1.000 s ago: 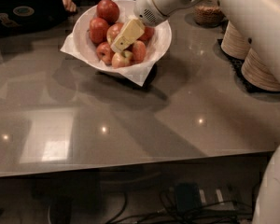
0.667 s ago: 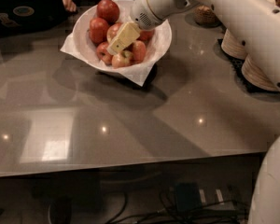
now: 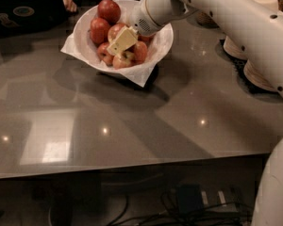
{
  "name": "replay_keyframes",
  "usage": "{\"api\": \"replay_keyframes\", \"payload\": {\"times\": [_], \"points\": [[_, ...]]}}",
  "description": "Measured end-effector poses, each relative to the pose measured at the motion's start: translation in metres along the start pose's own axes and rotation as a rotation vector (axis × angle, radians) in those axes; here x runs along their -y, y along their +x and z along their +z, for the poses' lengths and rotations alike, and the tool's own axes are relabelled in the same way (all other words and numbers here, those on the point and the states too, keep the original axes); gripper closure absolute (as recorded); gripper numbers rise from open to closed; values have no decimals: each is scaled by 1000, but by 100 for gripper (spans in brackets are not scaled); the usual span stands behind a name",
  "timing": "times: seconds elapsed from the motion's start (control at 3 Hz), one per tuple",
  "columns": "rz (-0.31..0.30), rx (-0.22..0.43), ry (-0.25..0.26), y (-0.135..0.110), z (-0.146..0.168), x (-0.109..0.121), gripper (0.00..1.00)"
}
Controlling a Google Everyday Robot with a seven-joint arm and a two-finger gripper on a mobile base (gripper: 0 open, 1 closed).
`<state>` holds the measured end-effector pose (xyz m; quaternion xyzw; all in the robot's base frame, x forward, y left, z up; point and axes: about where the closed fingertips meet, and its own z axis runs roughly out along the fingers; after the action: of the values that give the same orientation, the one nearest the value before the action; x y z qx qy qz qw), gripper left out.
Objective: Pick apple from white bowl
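The white bowl (image 3: 164, 40) stands at the back of the grey table, lined with white paper whose corners (image 3: 140, 77) stick out over the rim. It holds several red apples; one (image 3: 108, 9) sits at the top of the pile and another (image 3: 139, 52) lies near the front. My gripper (image 3: 122, 41), a cream-coloured tip on the white arm (image 3: 217, 13), reaches in from the upper right. It is down inside the bowl, among the middle apples and against them. It hides part of the apples under it.
Stacks of pale disposable plates (image 3: 257, 74) stand at the right behind my arm. A person's hand (image 3: 69, 4) and a dark device (image 3: 23, 14) are at the back left. The table's front edge (image 3: 132, 171) runs across below, with cables (image 3: 193, 206) under it.
My gripper has moved a little down and to the left, deeper among the apples. The arm has swung lower over the table's right side. The bowl has not moved.
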<state>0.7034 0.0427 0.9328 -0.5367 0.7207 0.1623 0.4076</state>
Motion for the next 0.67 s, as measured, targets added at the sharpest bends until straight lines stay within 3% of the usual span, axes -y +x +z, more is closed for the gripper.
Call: {"api": "replay_keyframes", "payload": {"times": [0.67], "points": [[-3, 11, 6, 5, 18, 6, 27]]}}
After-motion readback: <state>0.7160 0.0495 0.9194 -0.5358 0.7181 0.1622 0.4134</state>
